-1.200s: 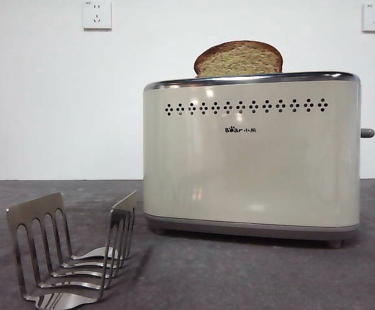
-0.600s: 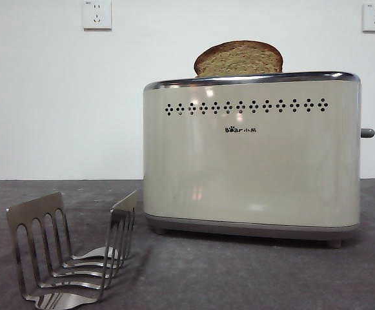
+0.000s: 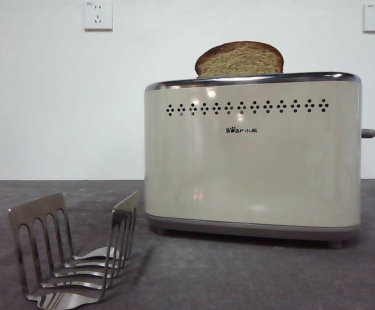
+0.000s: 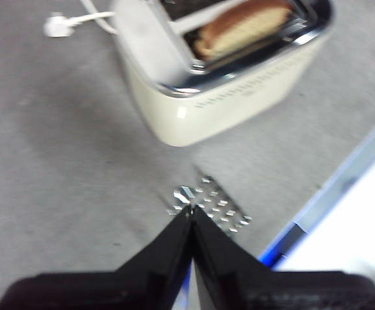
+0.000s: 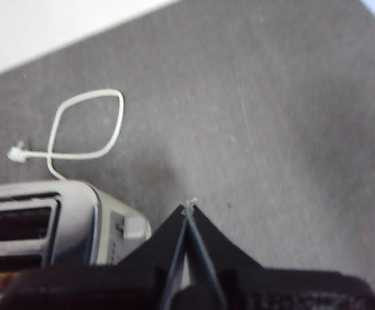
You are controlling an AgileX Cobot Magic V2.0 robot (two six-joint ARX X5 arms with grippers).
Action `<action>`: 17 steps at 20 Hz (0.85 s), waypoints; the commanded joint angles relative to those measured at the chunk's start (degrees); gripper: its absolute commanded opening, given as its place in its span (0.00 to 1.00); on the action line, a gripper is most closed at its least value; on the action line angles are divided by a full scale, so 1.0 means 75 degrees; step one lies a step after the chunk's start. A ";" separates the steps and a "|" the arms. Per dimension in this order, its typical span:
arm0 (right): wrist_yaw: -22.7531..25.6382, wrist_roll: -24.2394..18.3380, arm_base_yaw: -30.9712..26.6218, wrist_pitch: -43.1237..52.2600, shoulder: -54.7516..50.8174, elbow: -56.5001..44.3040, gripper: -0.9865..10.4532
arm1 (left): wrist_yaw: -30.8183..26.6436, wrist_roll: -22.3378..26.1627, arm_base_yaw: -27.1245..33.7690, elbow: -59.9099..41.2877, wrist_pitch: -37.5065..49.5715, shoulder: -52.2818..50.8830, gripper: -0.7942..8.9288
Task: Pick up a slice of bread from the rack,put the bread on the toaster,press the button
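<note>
The empty rack [image 3: 74, 255] sits at the lower left of the front view on the grey surface [image 3: 252, 278]. To its right, the slice of bread [image 3: 239, 60] pokes out of the toaster [image 3: 252, 155], and the button [image 3: 368, 133] sticks out at the right edge. The left end effector [image 4: 190, 213] and right end effector [image 5: 187, 208] are both closed and hold nothing.

The toaster [image 3: 252, 168] has glossy cream sides under a polished chrome rim, the rack [image 3: 71, 255] is shiny bare steel, and the bench [image 3: 239, 278] is matt, rough grey.
</note>
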 commanded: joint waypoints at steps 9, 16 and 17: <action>0.0026 -0.0032 0.0000 -0.0195 0.1361 0.0026 0.09 | 0.0245 0.1128 0.4036 -0.6082 0.8416 -0.3314 0.08; 0.0026 -0.0032 0.0000 -0.0163 0.2235 0.0026 0.09 | 0.0189 0.1003 0.5692 -1.0305 0.9565 -0.6545 0.08; 0.0029 -0.0032 0.0000 -0.0163 0.2308 0.0026 0.09 | 0.0184 0.0839 0.5799 -1.0716 0.9474 -0.6953 0.08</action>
